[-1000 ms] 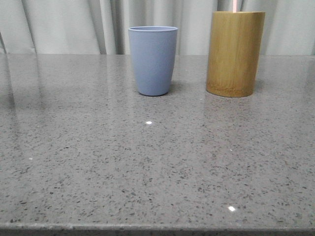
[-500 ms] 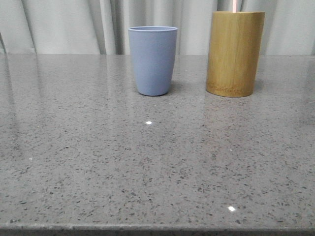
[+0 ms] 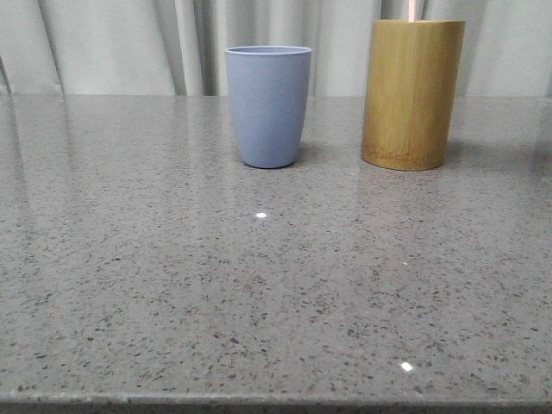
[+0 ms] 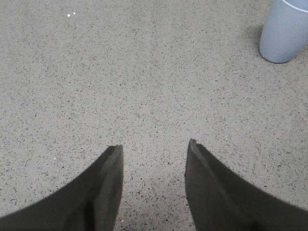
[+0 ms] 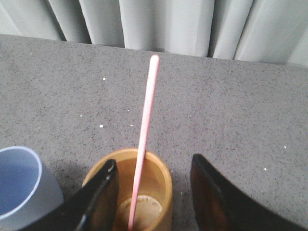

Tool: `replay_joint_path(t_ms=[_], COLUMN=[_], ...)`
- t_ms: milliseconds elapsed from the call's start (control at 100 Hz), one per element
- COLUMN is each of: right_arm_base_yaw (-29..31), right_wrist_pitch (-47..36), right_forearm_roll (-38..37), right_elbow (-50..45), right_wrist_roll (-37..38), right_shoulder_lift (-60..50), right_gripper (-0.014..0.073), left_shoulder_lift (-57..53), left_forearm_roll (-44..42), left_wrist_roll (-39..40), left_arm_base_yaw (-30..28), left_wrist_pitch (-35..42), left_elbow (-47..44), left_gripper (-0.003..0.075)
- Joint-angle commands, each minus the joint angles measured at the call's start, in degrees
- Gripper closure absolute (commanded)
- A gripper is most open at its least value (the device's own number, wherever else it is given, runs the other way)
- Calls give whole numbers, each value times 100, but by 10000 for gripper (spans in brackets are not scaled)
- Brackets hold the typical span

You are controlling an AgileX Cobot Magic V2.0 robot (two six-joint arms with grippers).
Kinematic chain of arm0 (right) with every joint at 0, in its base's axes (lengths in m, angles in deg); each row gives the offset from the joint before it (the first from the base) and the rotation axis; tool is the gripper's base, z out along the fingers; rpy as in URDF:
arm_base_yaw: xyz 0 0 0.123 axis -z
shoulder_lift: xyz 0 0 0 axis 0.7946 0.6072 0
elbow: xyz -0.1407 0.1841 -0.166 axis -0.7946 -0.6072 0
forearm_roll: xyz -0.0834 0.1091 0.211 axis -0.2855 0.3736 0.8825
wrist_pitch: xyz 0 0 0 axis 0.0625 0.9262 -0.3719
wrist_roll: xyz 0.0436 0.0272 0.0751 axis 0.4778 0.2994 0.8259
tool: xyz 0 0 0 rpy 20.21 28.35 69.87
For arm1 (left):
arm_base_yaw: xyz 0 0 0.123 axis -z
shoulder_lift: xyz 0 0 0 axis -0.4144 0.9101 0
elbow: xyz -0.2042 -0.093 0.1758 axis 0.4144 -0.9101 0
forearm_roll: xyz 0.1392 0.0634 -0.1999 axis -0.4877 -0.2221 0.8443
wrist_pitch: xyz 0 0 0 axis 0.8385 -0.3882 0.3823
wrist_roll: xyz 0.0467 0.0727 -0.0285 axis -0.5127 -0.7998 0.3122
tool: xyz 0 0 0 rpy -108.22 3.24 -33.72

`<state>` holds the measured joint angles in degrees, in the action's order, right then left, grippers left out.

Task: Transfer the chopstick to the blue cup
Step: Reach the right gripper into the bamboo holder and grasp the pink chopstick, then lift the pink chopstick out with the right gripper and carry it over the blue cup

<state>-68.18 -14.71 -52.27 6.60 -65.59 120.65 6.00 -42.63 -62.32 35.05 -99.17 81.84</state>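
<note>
In the front view, the blue cup (image 3: pixel 268 105) stands upright on the grey speckled table (image 3: pixel 259 285), in the upper middle of the frame. To its right, apart from it, stands a taller bamboo cylinder (image 3: pixel 412 93), also upright. A short pink length of the chopstick (image 3: pixel 413 9) pokes up from the cylinder's mouth at the top edge of the frame. Pale curtains (image 3: pixel 112 43) hang behind the table.

In the left wrist view, the left gripper (image 4: pixel 155 151) hovers over bare tabletop with its two dark fingers spread and nothing between them. The blue cup (image 4: pixel 285 30) sits in the upper right corner of the frame, well apart from the fingers.

In the right wrist view, the right gripper (image 5: pixel 153 166) is released, its fingers parted to either side of the bamboo cylinder (image 5: pixel 159 190) at the bottom of the frame. The chopstick (image 5: pixel 144 130) stands inside the cylinder, its lower end on the cylinder's floor, its shaft leaning against the rim and rising between the fingers toward the upper centre; neither finger clearly touches it. The blue cup (image 5: pixel 24 185) stands just beside the cylinder in the lower left corner, its mouth open and empty.
</note>
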Motion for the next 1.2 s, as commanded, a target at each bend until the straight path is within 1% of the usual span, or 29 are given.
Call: replay_joint_path(t_ms=[0, 340, 580, 700, 850, 920, 1090, 1190], right_arm_base_yaw=[-3, -3, -3, -3, -3, 9, 11, 11], right_wrist_pitch=[-393, -429, -616, -848, -910, -910, -910, -910], right_forearm_roll=[0, 194, 214, 214, 214, 214, 214, 214], right_elbow=[456, 1120, 1200, 1200, 1200, 1200, 1200, 1200], right_wrist_roll=[-37, -37, -37, -37, -37, -37, -37, -37], right_shoulder_lift=[142, 947, 1330, 1401, 1434, 1434, 1434, 1434], right_gripper=[221, 221, 228, 230, 235, 284, 473, 542], left_shoulder_lift=[0, 0, 0, 0, 0, 0, 0, 0], left_forearm_roll=[16, 16, 16, 16, 16, 16, 16, 16], left_wrist_roll=[70, 70, 70, 70, 70, 70, 70, 70], left_arm_base_yaw=[-18, -18, -18, -18, -18, -18, -18, -18], left_wrist_pitch=[328, 328, 328, 328, 328, 328, 328, 328], left_elbow=[132, 132, 132, 132, 132, 132, 132, 132], left_gripper=[419, 419, 419, 419, 419, 419, 419, 419])
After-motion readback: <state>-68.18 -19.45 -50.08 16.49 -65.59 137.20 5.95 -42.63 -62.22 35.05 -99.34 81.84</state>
